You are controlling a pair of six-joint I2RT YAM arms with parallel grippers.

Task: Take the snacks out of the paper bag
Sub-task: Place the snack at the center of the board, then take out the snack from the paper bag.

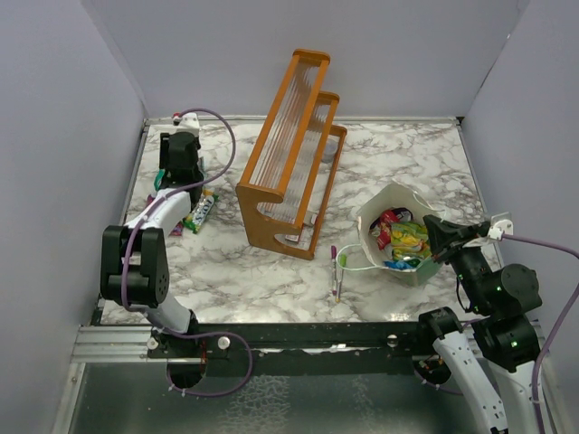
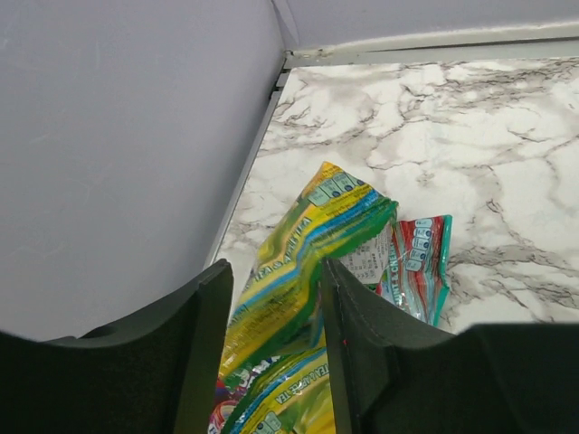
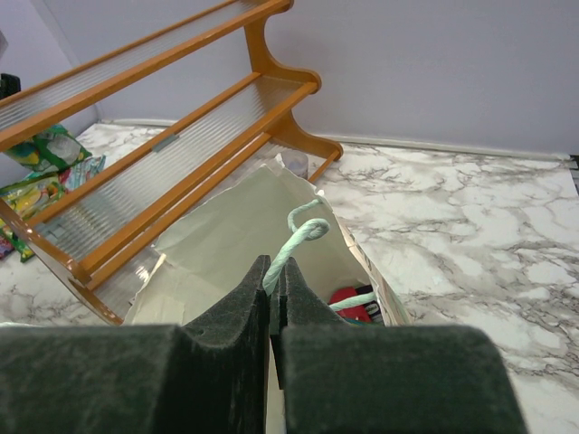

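The paper bag point(image 1: 384, 197) stands open at the right, with several snacks point(image 1: 403, 240) in red, yellow and teal inside. My right gripper point(image 1: 436, 237) sits at its right rim. In the right wrist view this gripper point(image 3: 271, 267) is shut on the bag's mint cord handle point(image 3: 300, 237), above the cream inside of the bag point(image 3: 226, 235) and a red snack point(image 3: 353, 303). My left gripper point(image 1: 179, 170) is at the far left over loose snacks point(image 1: 201, 211). In its wrist view the gripper point(image 2: 276, 271) is open, with a yellow-green packet point(image 2: 317, 221) between the jaws and a red-teal packet point(image 2: 421, 262) beside it.
An orange wooden slatted rack point(image 1: 294, 154) stands between the two arms, also in the right wrist view point(image 3: 181, 136). Two thin marker pens point(image 1: 336, 269) lie on the marble just left of the bag. Grey walls close in the left, back and right sides.
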